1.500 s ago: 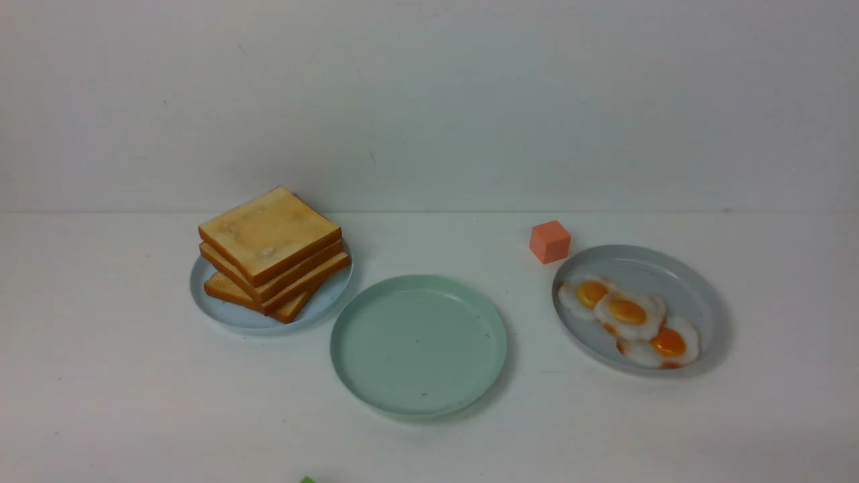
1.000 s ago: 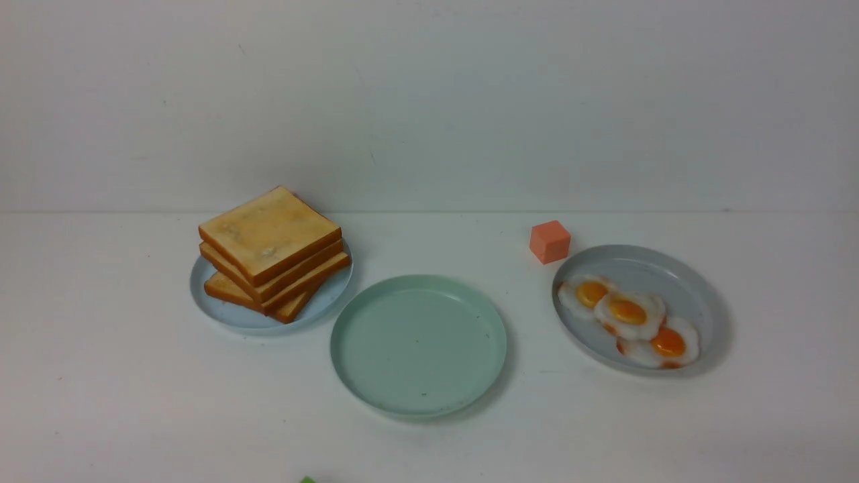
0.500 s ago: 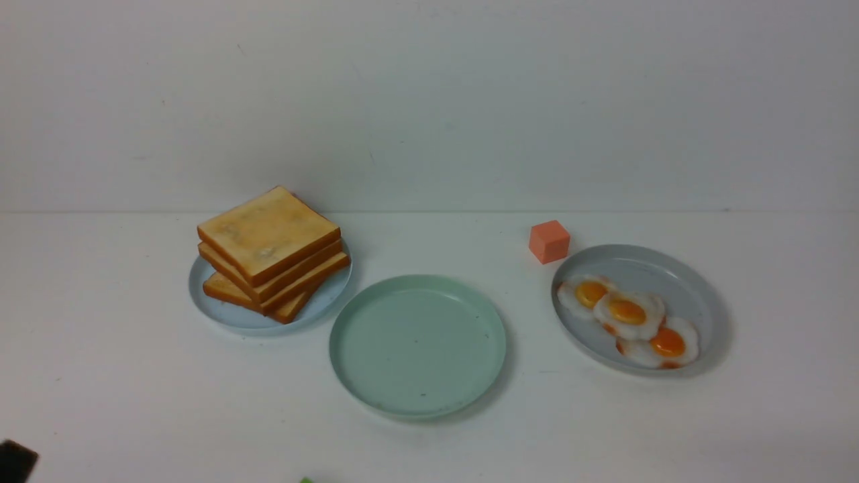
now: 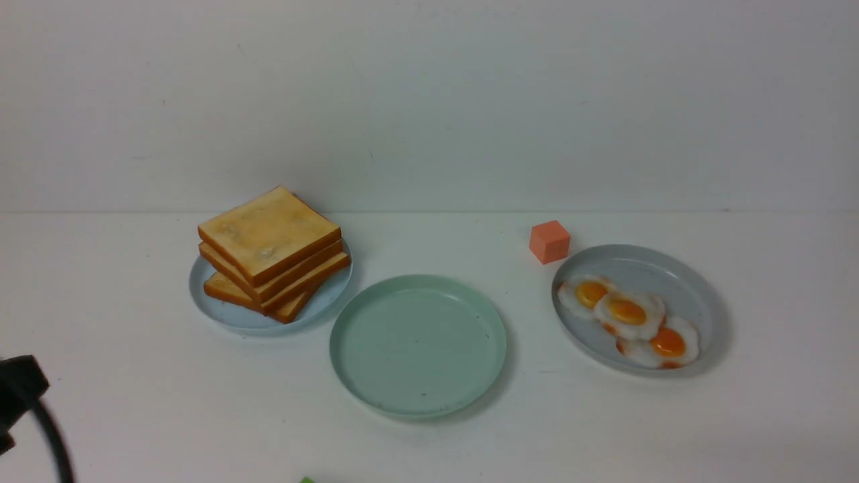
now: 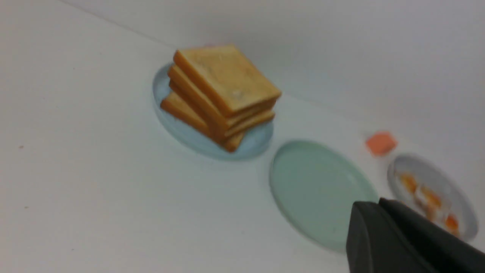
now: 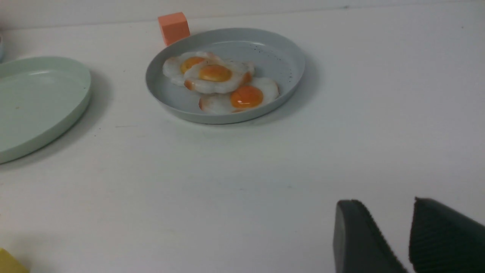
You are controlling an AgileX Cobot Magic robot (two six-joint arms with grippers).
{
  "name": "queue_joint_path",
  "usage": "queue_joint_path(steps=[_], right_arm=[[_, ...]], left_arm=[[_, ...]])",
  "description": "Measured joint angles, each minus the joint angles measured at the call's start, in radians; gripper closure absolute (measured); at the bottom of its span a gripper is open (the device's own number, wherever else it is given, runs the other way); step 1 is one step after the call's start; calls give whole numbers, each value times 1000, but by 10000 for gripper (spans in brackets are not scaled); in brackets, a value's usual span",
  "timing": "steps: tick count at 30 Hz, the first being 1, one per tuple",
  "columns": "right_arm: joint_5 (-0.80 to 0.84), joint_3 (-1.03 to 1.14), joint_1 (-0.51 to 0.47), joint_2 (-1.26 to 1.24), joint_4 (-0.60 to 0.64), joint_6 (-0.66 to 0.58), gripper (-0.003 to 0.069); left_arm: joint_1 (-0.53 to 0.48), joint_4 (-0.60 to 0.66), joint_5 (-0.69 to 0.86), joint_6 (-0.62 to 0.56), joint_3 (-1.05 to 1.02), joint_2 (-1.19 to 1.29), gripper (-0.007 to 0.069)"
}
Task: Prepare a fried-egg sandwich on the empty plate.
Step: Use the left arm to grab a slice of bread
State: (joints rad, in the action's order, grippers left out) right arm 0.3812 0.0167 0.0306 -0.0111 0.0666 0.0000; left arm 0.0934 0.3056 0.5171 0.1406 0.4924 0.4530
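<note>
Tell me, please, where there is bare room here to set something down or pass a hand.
The mint-green plate is bare. Open table lies nearer the robot than the plates, and between the mint-green plate and the grey plate. Crowded: the toast stack fills the blue plate, which almost touches the mint-green one; the orange cube sits beside the grey plate.

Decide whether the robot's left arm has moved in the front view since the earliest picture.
Yes. The left arm has come in at the lower-left corner, advancing towards the pale blue plate.
</note>
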Motion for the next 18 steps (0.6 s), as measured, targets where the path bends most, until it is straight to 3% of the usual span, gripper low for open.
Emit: queue_joint_path(steps=[2,4,6,9,11,15,16,18], right_arm=[[-33,6,0,0,71,43,418],[-58,10,0,0,129,71,418],[-159,10,0,0,261,133,418],[-223,10,0,0,337,154,418],[-279,3,0,0,457,170,425],[-127,-112,0,10,491,139,482],[9,-211,0,41,487,86,526],[106,-293,0,74,476,35,560]], left_arm=[[46,-37,171,-70,135,132,623],[66,-49,226,-85,190,178,624],[106,-62,330,-96,286,299,624],[130,-63,350,-97,332,366,624],[146,-62,342,-98,375,455,624],[147,-64,276,-98,387,522,623],[147,-61,232,-101,387,554,622],[147,-55,210,-111,390,576,622]])
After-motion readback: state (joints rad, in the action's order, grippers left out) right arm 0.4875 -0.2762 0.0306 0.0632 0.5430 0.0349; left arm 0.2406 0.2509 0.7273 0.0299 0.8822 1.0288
